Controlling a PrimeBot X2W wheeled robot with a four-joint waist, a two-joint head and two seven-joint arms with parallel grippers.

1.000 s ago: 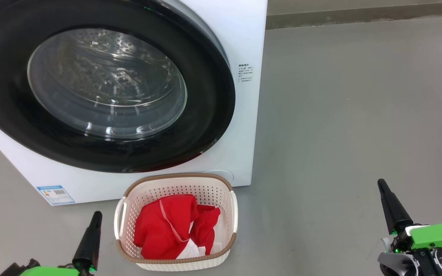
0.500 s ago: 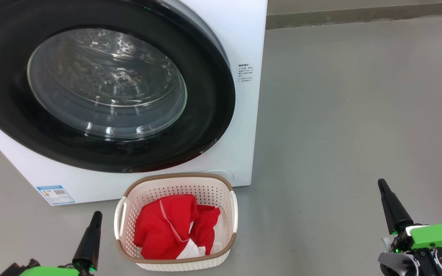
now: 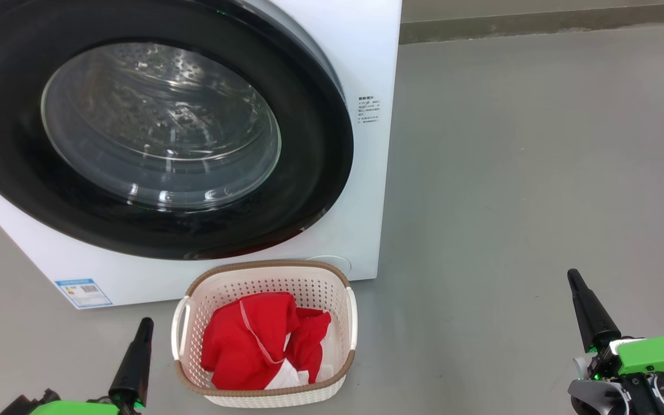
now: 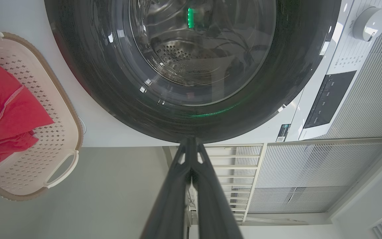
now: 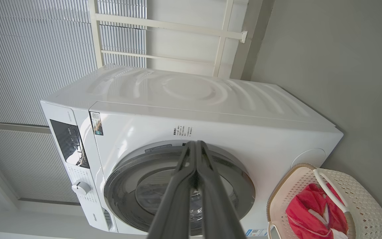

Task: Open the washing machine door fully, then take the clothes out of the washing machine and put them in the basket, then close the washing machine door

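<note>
The white washing machine (image 3: 366, 190) fills the upper left of the head view, and its round black-rimmed door (image 3: 320, 144) lies flat against the front, closed. Through the glass only the steel drum shows. On the floor just in front stands the cream basket (image 3: 266, 395), with the red and white clothes (image 3: 257, 340) piled inside. My left gripper (image 3: 145, 324) is shut and empty at the lower left, just left of the basket. Far out at the lower right, my right gripper (image 3: 572, 275) is shut and empty too. Both wrist views show the machine (image 5: 211, 99), the door (image 4: 88, 83) and the basket (image 4: 61, 122).
Bare grey floor (image 3: 539, 173) stretches to the right of the machine up to a wall base at the back. A white slatted screen (image 4: 310, 172) stands behind the machine. The control panel with a knob (image 4: 366, 23) is on the machine's front.
</note>
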